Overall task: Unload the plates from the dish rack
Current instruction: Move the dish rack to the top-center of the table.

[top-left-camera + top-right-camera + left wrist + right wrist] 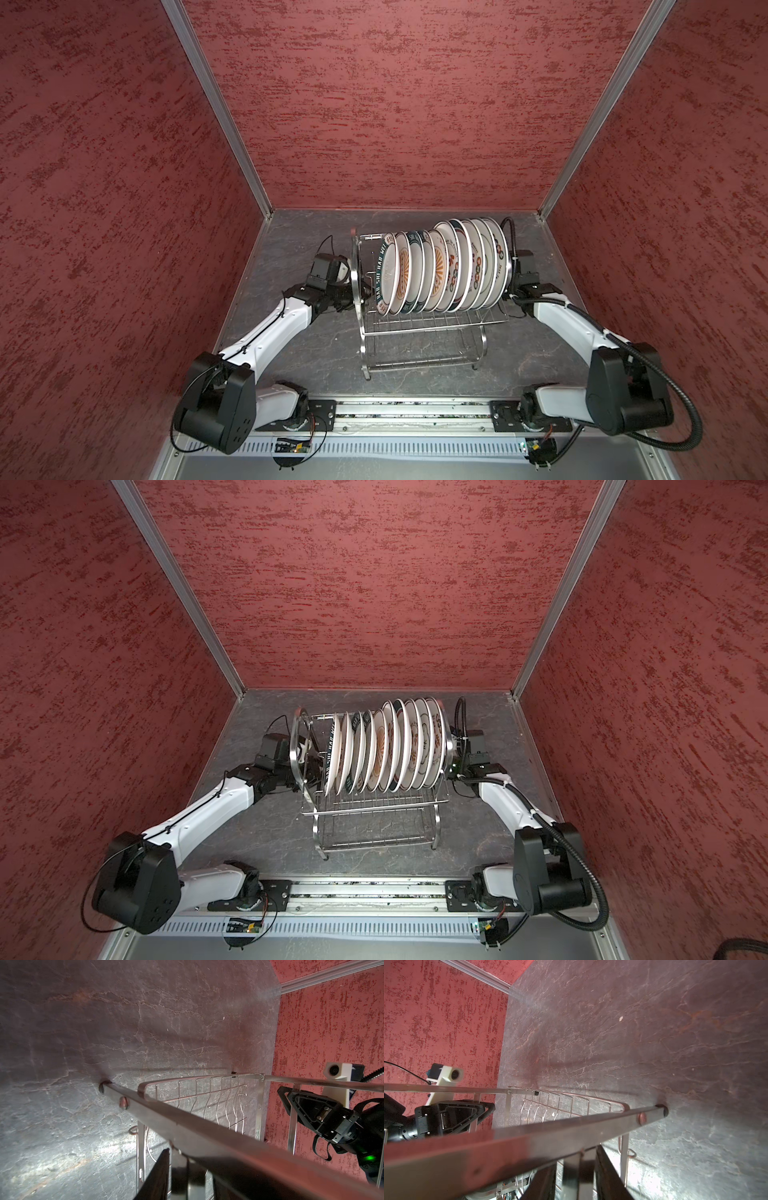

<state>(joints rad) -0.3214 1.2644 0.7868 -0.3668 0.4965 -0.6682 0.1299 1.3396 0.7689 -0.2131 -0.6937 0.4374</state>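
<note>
In both top views the dish rack stands mid-bench, nearer the front edge than the back. Its upper tier is packed with the plates, glossy white discs on edge with none lifted out yet. The left arm and right arm reach to the opposite arched end frames, where the left jaws and right jaws are partly hidden. In the left wrist view a polished steel leg tube runs down to the veined, slate-like bench. Dark fingers straddle a blurred metal piece at a narrow gap, but I cannot tell whether they clamp it. The right wrist view mirrors this, with the tube above and fingers either side of a metal strip, grip again unclear. The step looks like bracing the rack by its ends. Doing it well likely means closing both sides evenly and keeping the frame level, since slick steel can slip and glazed plates may rattle or tip.
</note>
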